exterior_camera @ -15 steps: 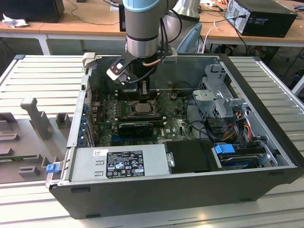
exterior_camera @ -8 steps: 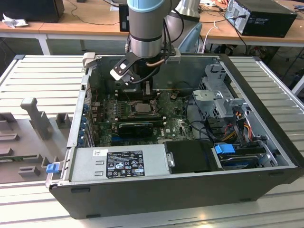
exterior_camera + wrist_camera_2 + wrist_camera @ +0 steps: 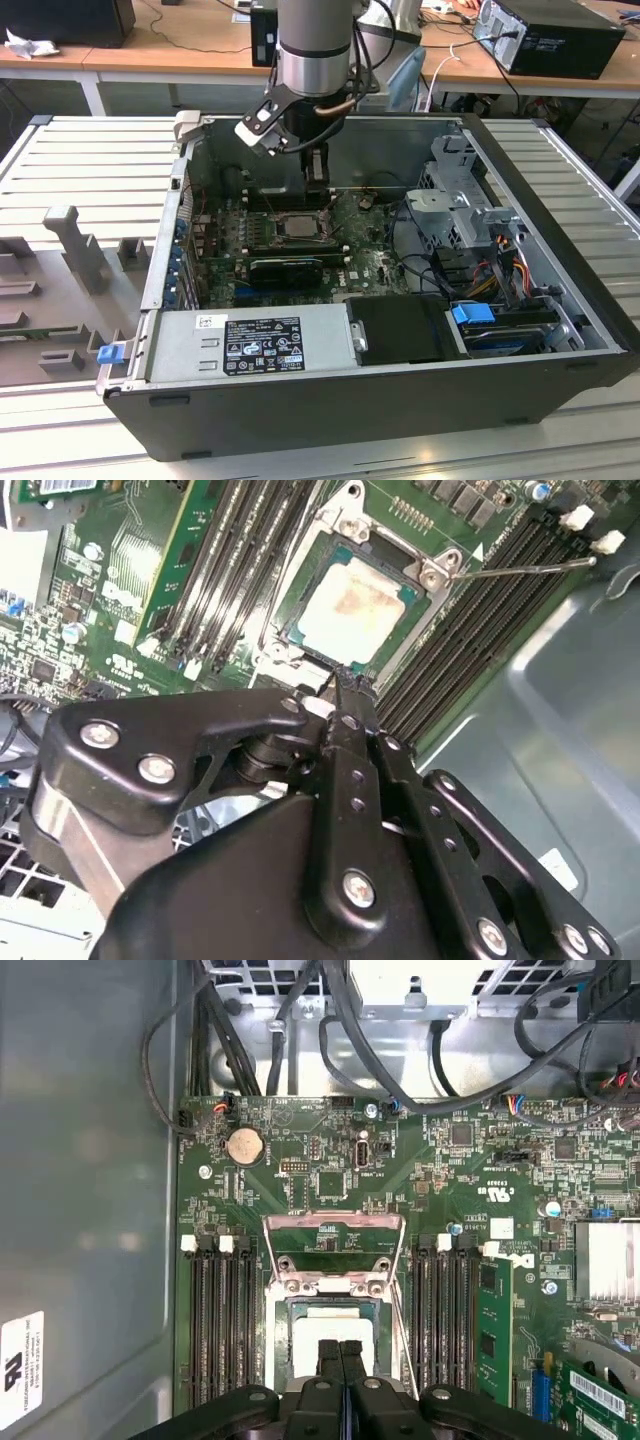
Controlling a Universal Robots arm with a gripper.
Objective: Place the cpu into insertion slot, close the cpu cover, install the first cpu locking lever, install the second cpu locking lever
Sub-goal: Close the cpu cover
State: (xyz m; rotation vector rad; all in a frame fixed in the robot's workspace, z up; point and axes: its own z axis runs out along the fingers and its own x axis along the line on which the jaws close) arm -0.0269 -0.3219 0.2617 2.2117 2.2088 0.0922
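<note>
cpu (image 3: 330,1332) sits in the insertion slot (image 3: 283,1345), so I judge step one done. pincer (image 3: 341,1352) closed and empty, just over the chip. cpu cover (image 3: 335,1228) is open; closing it needs a push on its raised edge, clear of the chip

We can read no print with certainty; everything is too small to make out.

Labels seen, exterior view:
- black label (image 3: 262,346) with white print, on the grey power supply (image 3: 320,328)
- small white sticker (image 3: 207,321), same face

First wrist view:
- white sticker (image 3: 22,1368) with a dark mark, on the grey case wall (image 3: 90,1210)
- white silkscreen marks (image 3: 497,1190) on the green motherboard (image 3: 420,1160)
- barcode label (image 3: 600,1392) on a green card (image 3: 575,1421)
</note>
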